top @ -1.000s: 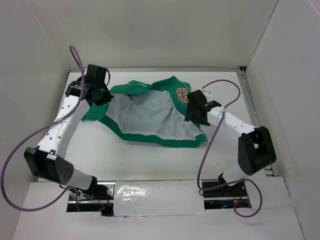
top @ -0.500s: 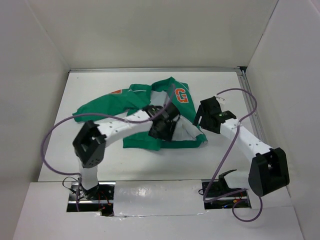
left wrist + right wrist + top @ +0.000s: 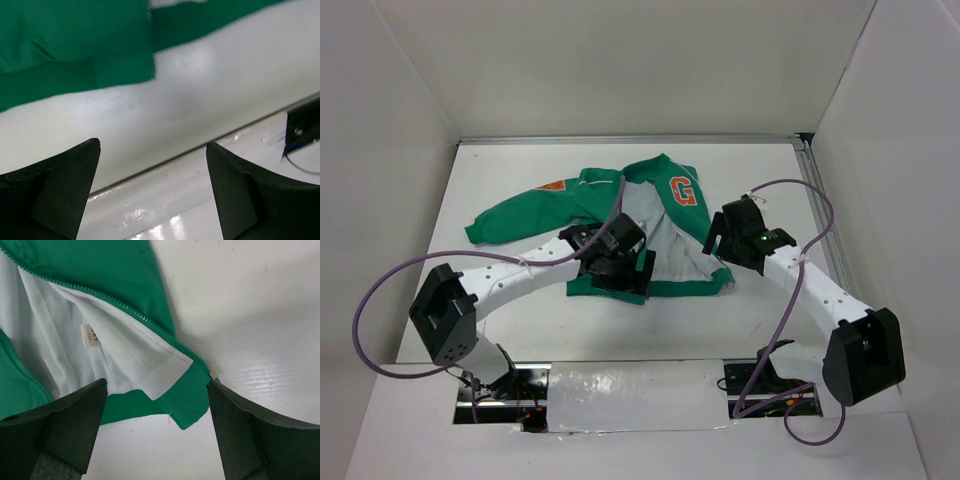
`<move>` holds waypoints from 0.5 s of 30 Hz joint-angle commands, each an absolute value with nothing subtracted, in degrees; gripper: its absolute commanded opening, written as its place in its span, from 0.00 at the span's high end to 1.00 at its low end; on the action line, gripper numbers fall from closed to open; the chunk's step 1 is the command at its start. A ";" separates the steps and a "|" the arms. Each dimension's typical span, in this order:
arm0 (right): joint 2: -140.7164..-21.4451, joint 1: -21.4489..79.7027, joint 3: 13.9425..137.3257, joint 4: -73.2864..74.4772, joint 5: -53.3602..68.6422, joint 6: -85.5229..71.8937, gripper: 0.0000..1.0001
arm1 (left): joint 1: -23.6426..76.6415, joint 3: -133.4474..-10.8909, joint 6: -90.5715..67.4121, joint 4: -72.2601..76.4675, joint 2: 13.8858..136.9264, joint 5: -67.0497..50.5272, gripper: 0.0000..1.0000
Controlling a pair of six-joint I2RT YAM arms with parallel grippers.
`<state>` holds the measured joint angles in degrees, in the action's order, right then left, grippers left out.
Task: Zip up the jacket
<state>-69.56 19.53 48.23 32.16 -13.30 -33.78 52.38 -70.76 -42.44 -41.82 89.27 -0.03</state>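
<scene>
1. White walls [image 3: 620, 70] stand round a white worktop [image 3: 770, 165]. The jacket [image 3: 590, 205] is laid flat in the middle of it, with the hem toward the arms.
2. One second ago the jacket was spread wide open. Now the front on the left arm's side has been folded in over the white lining [image 3: 670, 235], so less lining is seen.
3. The zipper teeth [image 3: 125, 307] are not joined yet, and a strip of lining is left bare between the two fronts.
4. The left claw [image 3: 618, 275] has been brought across to the near hem. It is held wide open, and nothing is in it.
5. The right claw [image 3: 718, 238] has been pulled back a little, above the hem corner on its side. It is wide open too, with nothing held.
6. It is judged that the fronts now lie closer together, so the zipper ends at the hem may be looked for next.
</scene>
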 commanded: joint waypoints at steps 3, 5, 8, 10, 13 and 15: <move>-69.60 21.00 47.99 29.18 -14.59 -33.57 0.12 | 45.01 -67.94 -43.60 -37.44 92.10 -4.22 0.01; -70.05 21.18 48.08 29.00 -14.85 -33.66 0.12 | 44.38 -68.99 -41.40 -36.39 94.56 -4.04 0.01; -71.54 21.44 48.25 28.74 -15.29 -33.84 0.12 | 44.30 -72.15 -39.73 -35.95 98.95 -3.43 0.01; -71.98 21.71 48.16 28.74 -15.73 -34.01 0.12 | 44.03 -75.40 -40.25 -37.78 102.98 -1.32 0.01; -72.77 22.94 47.81 28.74 -16.52 -34.19 0.12 | 43.86 -78.57 -40.08 -39.20 107.65 -0.44 0.01; -73.39 23.46 47.64 29.09 -16.87 -34.28 0.12 | 43.86 -79.97 -40.34 -39.64 110.02 -0.35 0.01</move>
<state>-72.58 22.17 48.21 31.11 -14.83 -33.82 43.99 -77.03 -40.75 -38.48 107.59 -1.32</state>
